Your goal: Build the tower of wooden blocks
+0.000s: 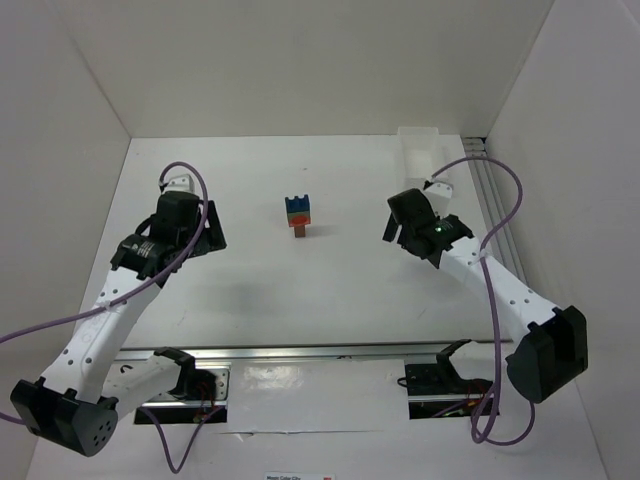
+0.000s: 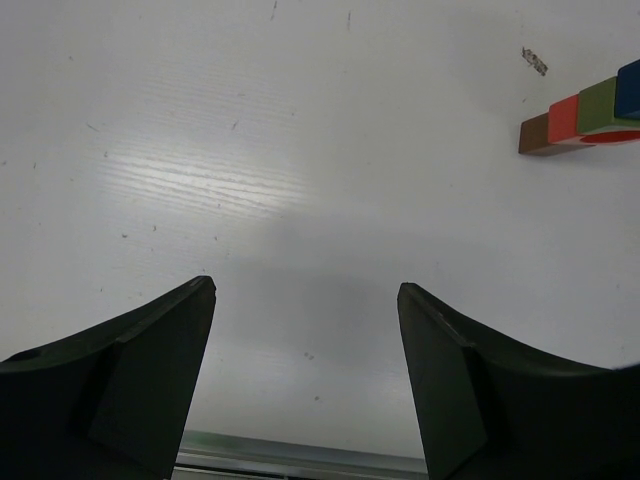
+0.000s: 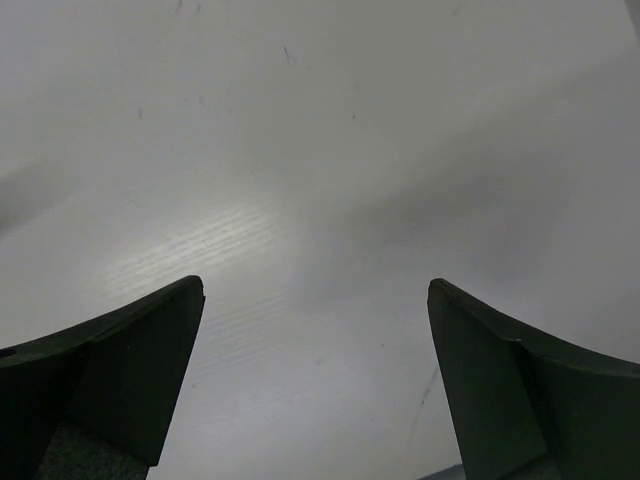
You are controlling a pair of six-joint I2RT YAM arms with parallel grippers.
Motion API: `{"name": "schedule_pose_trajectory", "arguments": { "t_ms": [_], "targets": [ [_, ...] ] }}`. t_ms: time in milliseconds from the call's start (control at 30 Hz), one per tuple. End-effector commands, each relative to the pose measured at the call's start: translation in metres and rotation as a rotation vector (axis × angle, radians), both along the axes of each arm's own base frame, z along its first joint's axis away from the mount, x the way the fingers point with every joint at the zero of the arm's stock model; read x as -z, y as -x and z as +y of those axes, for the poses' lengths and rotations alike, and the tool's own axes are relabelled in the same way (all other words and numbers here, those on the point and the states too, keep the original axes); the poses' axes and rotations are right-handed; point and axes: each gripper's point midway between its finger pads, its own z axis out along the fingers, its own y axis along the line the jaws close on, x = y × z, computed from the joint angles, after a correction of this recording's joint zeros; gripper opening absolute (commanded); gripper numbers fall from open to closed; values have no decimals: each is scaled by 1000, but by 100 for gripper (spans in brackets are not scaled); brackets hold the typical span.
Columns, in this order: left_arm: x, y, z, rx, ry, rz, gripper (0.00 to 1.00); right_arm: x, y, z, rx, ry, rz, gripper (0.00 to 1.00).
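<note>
Left end effector (image 2: 305,295) and right end effector (image 3: 316,290) hang spread and empty, flanking the tower (image 1: 298,215) on the counter (image 1: 330,290).

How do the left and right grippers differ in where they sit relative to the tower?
The left gripper sits to the left of the tower, while the right gripper sits to its right. The left gripper's wrist view catches the tower at its upper right edge, whereas the right gripper's wrist view shows only the table surface. Shared: both grippers are open, hold nothing, and are apart from the tower.
</note>
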Motion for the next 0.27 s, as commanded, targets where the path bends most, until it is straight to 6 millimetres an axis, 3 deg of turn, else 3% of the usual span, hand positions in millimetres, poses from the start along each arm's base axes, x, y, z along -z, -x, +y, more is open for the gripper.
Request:
{"name": "schedule_pose_trajectory", "arguments": {
  "t_ms": [0,233],
  "targets": [
    [-15,1,-2,0,36,-33,86,-7,4,5,7,-98,-40,100],
    [-30,9,-4,9,64,-60,86,-5,14,-5,-10,-61,-20,100]
  ]
}}
